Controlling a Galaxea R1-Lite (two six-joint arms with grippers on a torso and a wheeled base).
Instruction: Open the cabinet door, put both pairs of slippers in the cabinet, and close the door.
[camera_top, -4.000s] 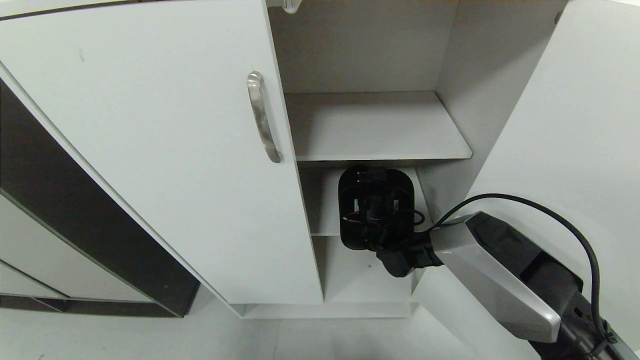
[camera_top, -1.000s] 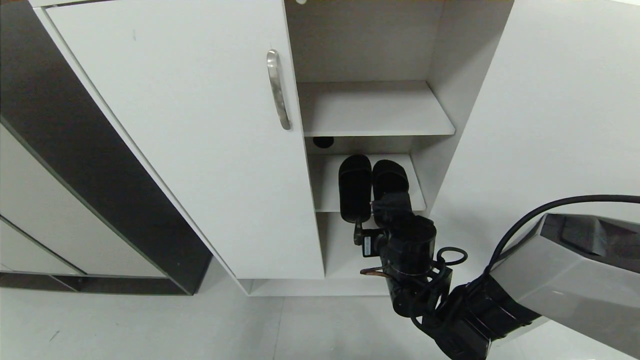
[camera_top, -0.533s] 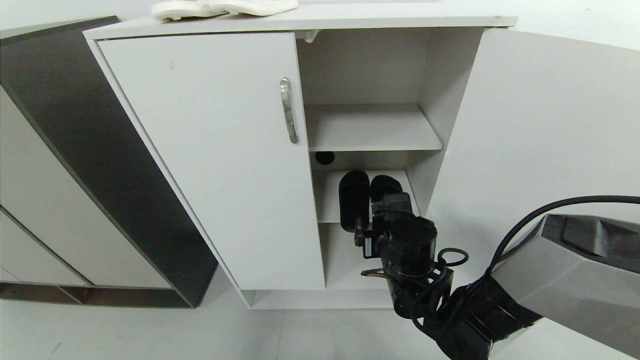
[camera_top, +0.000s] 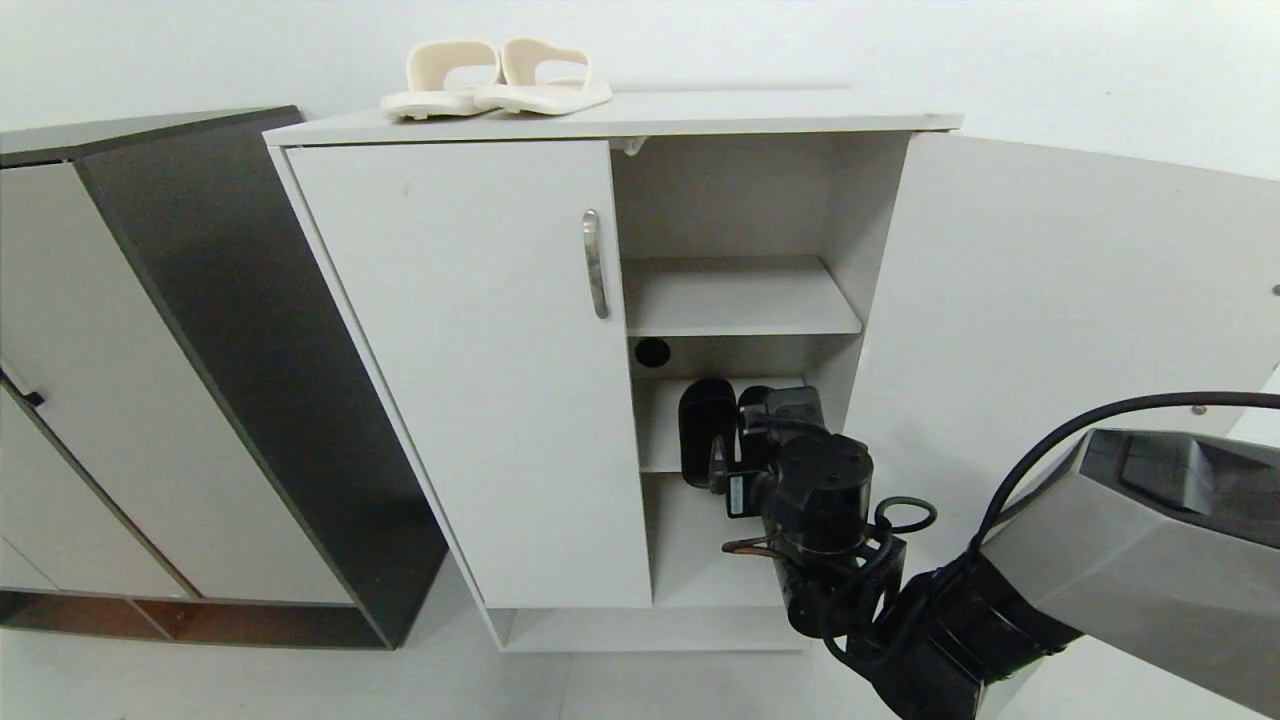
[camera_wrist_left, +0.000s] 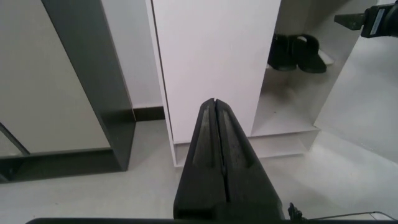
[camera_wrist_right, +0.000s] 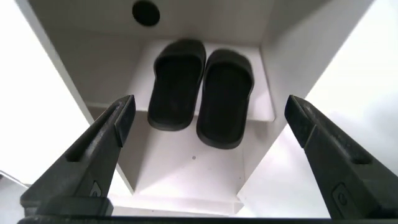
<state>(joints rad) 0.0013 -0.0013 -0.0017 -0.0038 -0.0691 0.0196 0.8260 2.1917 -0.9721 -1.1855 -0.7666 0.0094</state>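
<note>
Inside the white two-door cabinet (camera_top: 760, 105), on the middle shelf of the right half, lies the pair of black rubber slide slippers (camera_wrist_right: 180, 87). The two slippers lie side by side and touch each other. Their toes point to the back panel and their heels come a little over the front edge of the shelf. Above them in the back panel there is a round dark hole (camera_top: 652, 352), and above that is the upper white shelf (camera_top: 735, 295).

The right white door (camera_top: 1050, 300) stands wide open. The left white door (camera_top: 470, 370) with its curved metal handle (camera_top: 594, 264) is shut.

The pair of cream open-toe slippers (camera_top: 540, 90) lies on the top board of the cabinet, on its left half, side by side.

The right gripper (camera_wrist_right: 209, 104) hangs just in front of the open half, at the height of the middle shelf. Its two black fingers are spread wide and hold nothing, and they are apart from the black slippers.

The left gripper (camera_wrist_left: 214, 102) is about as high as the right one, before the shut door. Its fingers are pressed together with nothing between them.

A dark grey cabinet (camera_top: 250, 300) stands just beside the white one, on its left.
</note>
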